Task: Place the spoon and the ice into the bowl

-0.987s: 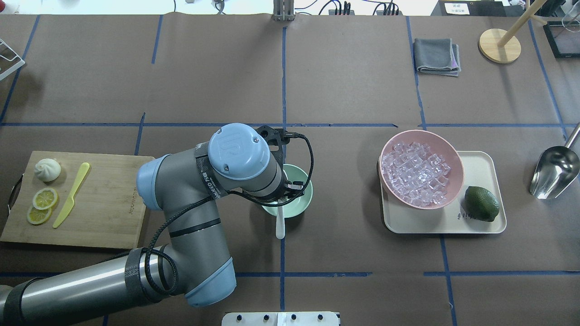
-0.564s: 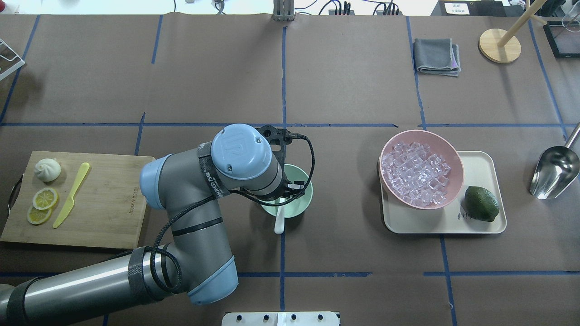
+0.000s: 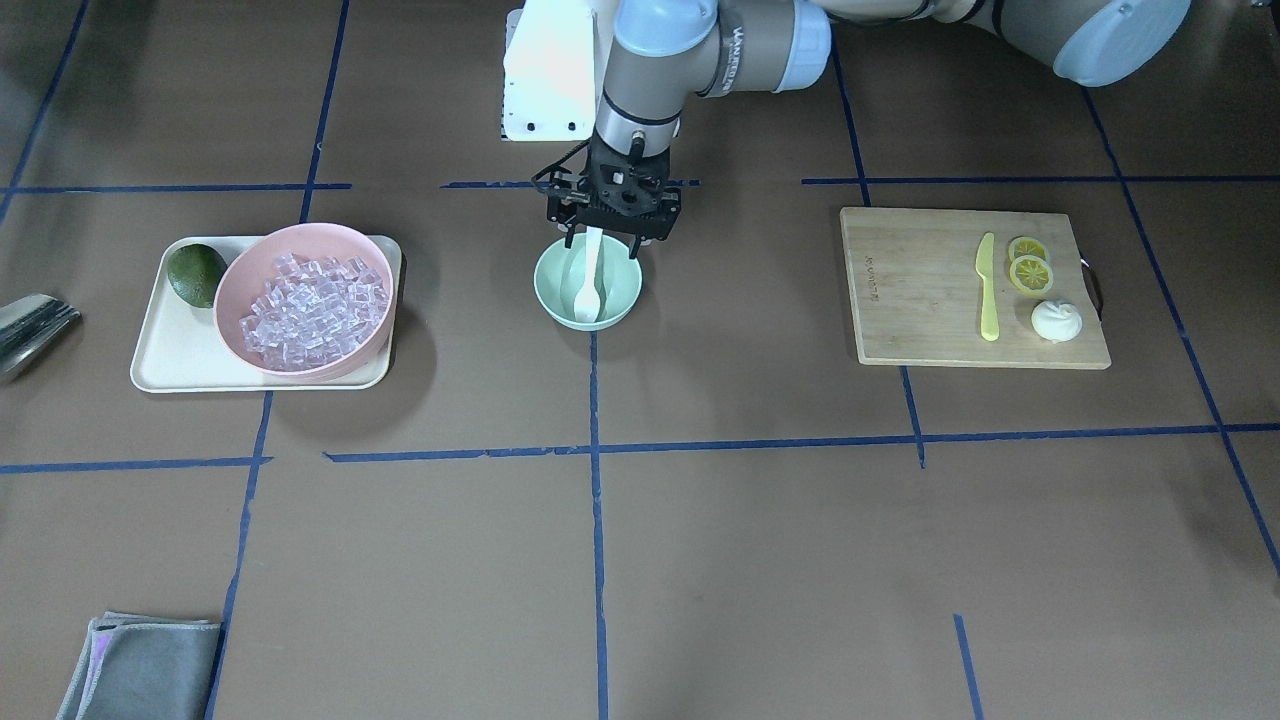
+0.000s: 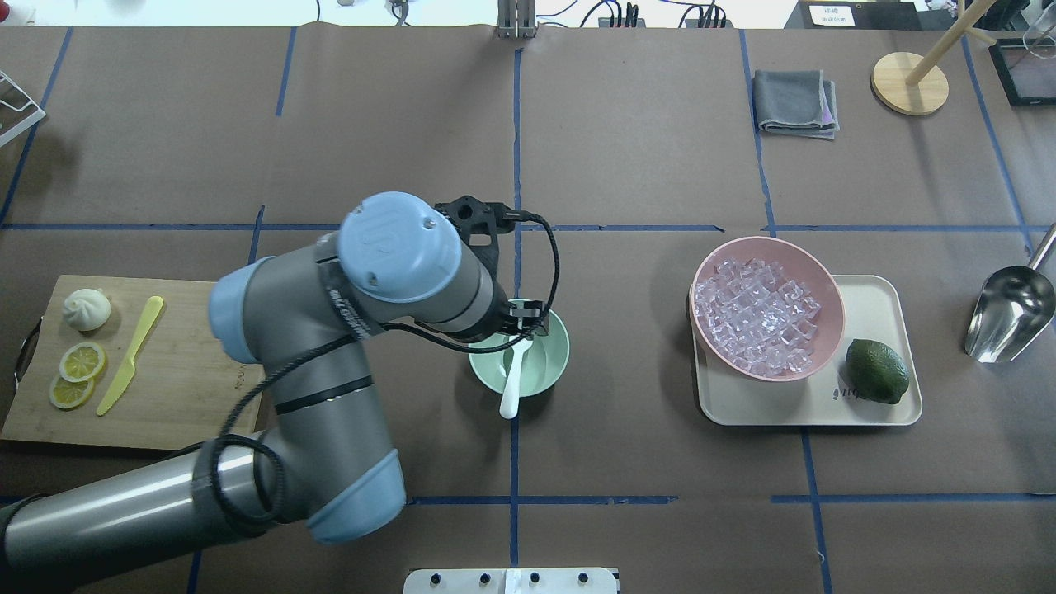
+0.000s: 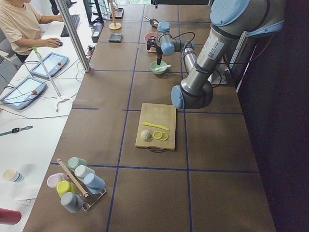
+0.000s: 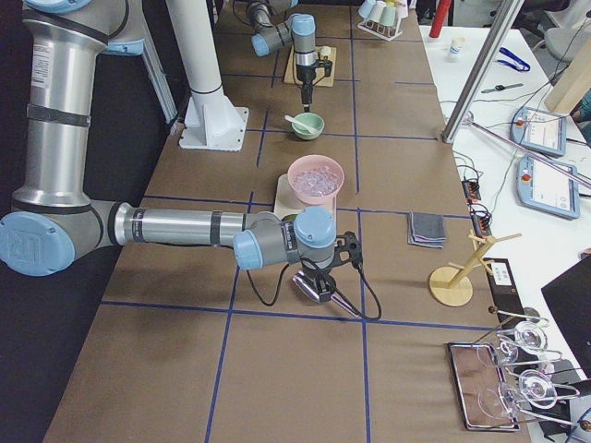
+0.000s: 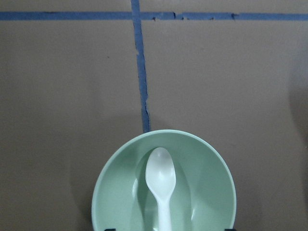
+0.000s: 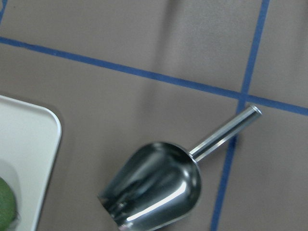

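Observation:
The white spoon [image 4: 511, 375] lies in the mint-green bowl [image 4: 554, 346], head inside and handle resting over the rim toward the robot. It also shows in the left wrist view [image 7: 161, 183] and the front view [image 3: 590, 285]. My left gripper [image 3: 606, 245] hovers just above the bowl [image 3: 620, 290], open, with its fingers either side of the handle and apart from it. The ice [image 4: 759, 318] is heaped in the pink bowl [image 4: 817, 272] to the right. My right gripper [image 6: 328, 275] is over a metal scoop [image 8: 154, 185]; it is open.
The pink bowl and an avocado [image 4: 876, 371] sit on a cream tray [image 4: 874, 297]. The scoop [image 4: 1011, 313] lies at the right edge. A cutting board [image 4: 198, 371] holds the yellow knife [image 4: 130, 355], lemon slices and a bun. A grey cloth [image 4: 796, 103] lies far right.
My left arm has lifted and drawn back toward the far left, uncovering more of the bowl. The spoon has slid a little further into the bowl.

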Available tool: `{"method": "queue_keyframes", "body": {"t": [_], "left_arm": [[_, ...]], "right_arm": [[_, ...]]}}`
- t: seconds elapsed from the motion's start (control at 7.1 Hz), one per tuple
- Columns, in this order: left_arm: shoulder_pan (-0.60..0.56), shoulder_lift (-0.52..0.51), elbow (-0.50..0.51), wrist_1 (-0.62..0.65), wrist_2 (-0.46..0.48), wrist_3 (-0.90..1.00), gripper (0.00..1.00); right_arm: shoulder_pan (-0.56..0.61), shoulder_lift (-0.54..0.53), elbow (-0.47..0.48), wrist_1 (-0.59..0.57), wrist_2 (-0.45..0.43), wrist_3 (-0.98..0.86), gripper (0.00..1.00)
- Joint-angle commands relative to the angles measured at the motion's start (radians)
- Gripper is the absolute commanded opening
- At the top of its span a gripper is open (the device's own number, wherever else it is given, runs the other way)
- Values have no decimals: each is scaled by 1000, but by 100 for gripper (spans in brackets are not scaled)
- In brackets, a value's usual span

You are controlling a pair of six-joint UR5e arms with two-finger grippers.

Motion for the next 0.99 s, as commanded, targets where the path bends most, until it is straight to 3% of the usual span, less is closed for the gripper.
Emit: {"method": "queue_keyframes", "body": {"t": [0.0, 0.14, 0.42, 0.56, 0.85], "left_arm": [[-56, 170, -140, 3, -30, 9, 80], [-96, 207, -142, 2, -79, 9, 80], [-107, 297, -164, 3, -107, 9, 82], [-122, 357, -190, 2, -107, 8, 91], [-138, 390, -203, 2, -101, 5, 97]], "right_arm": [[-198, 69, 123, 62, -13, 514, 99], [-273, 82, 181, 63, -33, 693, 99], [-524, 193, 279, 50, -232, 1195, 98], [-605, 229, 289, 12, -327, 1306, 97], [-692, 418, 289, -362, -445, 1347, 97]]}}
